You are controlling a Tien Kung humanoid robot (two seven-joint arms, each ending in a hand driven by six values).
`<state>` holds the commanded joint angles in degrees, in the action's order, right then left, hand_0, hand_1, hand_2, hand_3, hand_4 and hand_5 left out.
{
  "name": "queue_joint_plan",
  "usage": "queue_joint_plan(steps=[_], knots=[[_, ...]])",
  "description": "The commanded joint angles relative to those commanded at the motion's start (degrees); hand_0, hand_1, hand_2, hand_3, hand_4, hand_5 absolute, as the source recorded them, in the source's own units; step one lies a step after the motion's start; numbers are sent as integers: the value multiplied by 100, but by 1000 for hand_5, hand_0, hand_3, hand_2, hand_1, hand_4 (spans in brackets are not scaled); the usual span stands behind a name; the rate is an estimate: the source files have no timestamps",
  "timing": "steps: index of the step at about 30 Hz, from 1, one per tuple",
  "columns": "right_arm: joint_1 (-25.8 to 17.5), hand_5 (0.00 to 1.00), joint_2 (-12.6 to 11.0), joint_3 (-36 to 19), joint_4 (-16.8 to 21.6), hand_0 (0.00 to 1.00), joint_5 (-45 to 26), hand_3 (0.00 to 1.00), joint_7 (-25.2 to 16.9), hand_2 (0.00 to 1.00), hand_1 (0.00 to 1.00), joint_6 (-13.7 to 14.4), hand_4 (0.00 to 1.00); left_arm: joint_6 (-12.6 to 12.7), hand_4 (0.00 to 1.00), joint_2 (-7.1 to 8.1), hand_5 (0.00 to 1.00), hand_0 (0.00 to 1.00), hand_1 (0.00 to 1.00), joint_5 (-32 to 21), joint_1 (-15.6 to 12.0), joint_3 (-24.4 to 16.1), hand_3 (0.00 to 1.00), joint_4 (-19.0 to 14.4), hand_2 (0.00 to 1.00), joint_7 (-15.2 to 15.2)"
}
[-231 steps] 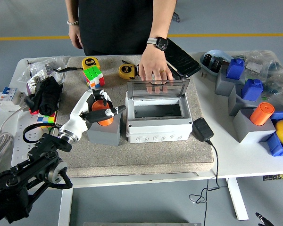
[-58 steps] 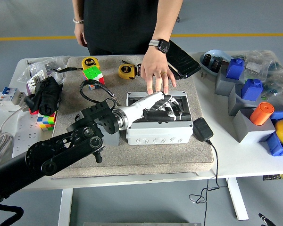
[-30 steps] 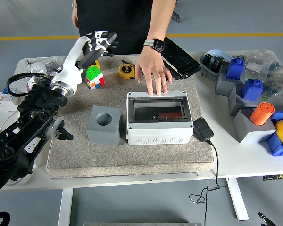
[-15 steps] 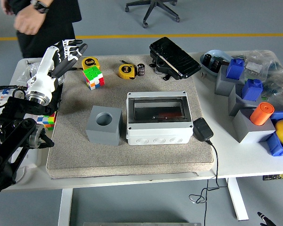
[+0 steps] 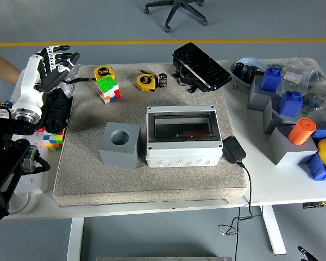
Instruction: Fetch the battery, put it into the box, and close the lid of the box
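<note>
The grey plastic box (image 5: 180, 136) sits square on the coarse beige mat (image 5: 152, 174), its clear hinged lid (image 5: 180, 126) flat down; a reddish shape under the tinted pane may be the battery (too dim to be sure). Just left stands a matte grey cube block (image 5: 120, 144) with an empty round socket on top. The left hand (image 5: 50, 62), white-shelled with black joints, hangs over the table's far-left corner, fingers loosely spread and empty. The mat's near strip lies bare; a black adapter (image 5: 234, 148) touches the box's right side.
</note>
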<state>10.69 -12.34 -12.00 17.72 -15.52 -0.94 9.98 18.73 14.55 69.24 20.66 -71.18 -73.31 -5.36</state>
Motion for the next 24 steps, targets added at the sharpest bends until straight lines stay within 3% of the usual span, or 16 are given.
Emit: queue_joint_plan(steps=[8,18,24], knots=[[3,493,3,-14,5,583,58,579,27,651,639,8,948,-83,998,-118,518,608,673,-183,-10,-104,632,129,639,28],[-2,495,9,36,11,583,-34,579,17,651,639,-9,949,-322,998,-333,475,546,653,-732,248,-314,616,403,630,6],[17,495,24,199,25,583,-71,579,31,652,639,-9,949,-666,998,-738,470,516,634,-749,640,-831,609,682,617,23]])
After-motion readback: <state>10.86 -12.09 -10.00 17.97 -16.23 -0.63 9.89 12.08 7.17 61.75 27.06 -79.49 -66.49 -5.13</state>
